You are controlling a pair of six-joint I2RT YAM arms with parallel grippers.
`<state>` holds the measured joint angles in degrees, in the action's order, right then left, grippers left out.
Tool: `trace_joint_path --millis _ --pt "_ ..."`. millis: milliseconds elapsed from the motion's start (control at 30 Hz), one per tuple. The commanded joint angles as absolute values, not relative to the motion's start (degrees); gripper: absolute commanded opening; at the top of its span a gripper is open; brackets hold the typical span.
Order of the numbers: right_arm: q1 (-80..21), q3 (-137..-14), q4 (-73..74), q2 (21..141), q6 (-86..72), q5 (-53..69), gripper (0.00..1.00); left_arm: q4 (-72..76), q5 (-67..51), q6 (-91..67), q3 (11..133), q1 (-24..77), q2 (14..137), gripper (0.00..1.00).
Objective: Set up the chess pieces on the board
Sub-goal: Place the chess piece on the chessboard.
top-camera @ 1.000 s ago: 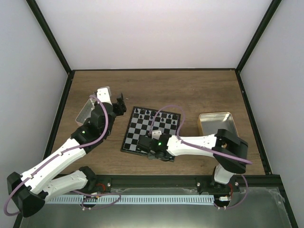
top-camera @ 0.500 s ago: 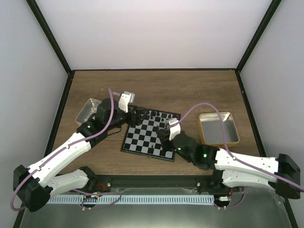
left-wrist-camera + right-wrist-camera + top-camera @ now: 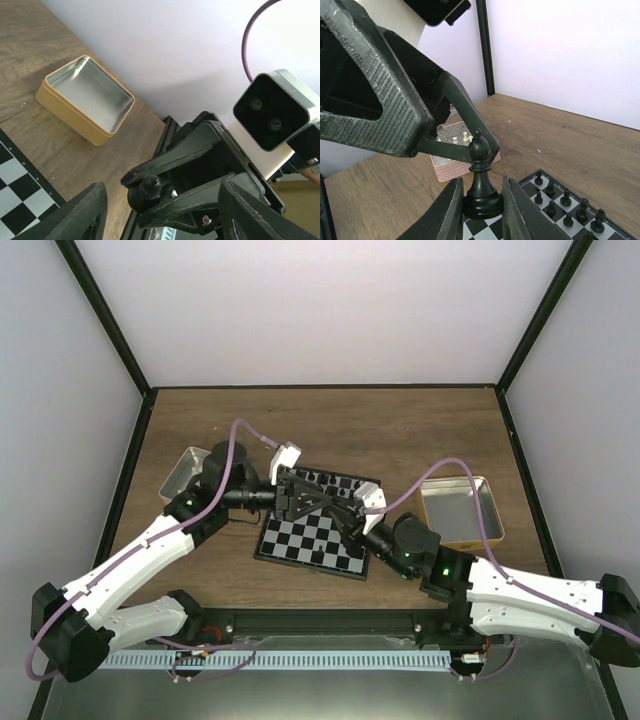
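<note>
Over the board [image 3: 300, 542] the two arms are brought nose to nose. A single black piece [image 3: 481, 172] is clamped at its base between the fingers of the right gripper [image 3: 483, 205] and is held upright, head up. The left gripper [image 3: 303, 496] is presented from the opposite side with its jaws held apart. In the left wrist view its fingers [image 3: 82, 215] are seen wide on either side of the piece, with clear gaps on both. In the right wrist view one left finger is seen crossing just behind the piece's head; whether contact is made there cannot be told. The other black pieces [image 3: 565, 199] are lined up along the far rows of the board. A pink tin [image 3: 455, 170] holding small cream pieces [image 3: 465, 136] is seen on the table [image 3: 400, 430] off the board's left side. A tan tin [image 3: 455, 483] is set off its right side.
</note>
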<state>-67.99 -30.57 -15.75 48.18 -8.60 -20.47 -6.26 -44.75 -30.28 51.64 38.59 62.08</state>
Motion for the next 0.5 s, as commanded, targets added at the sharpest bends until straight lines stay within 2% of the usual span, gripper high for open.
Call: trace_joint_path --millis 0,133,233,367,467 --pt "-67.8 -31.3 -17.4 48.0 -5.7 -19.5 0.16 -3.6 -48.4 -32.5 52.7 38.3 62.6 0.6" --pt "-67.8 -31.6 -16.8 48.2 -5.0 -19.2 0.16 -3.4 -48.3 -33.1 52.9 38.3 64.3 0.46" --pt "-67.9 -31.7 -16.2 48.5 -4.6 -18.8 0.16 -3.4 -48.6 -33.4 53.2 38.2 65.7 0.32" --pt "-67.8 -32.0 -15.2 48.9 -4.6 -18.6 0.16 -1.7 -48.3 -34.5 52.0 37.4 66.1 0.08" --pt "-67.8 -32.0 -14.6 49.0 -5.1 -19.0 0.17 -0.4 -48.5 -35.5 50.8 36.4 66.0 0.04"
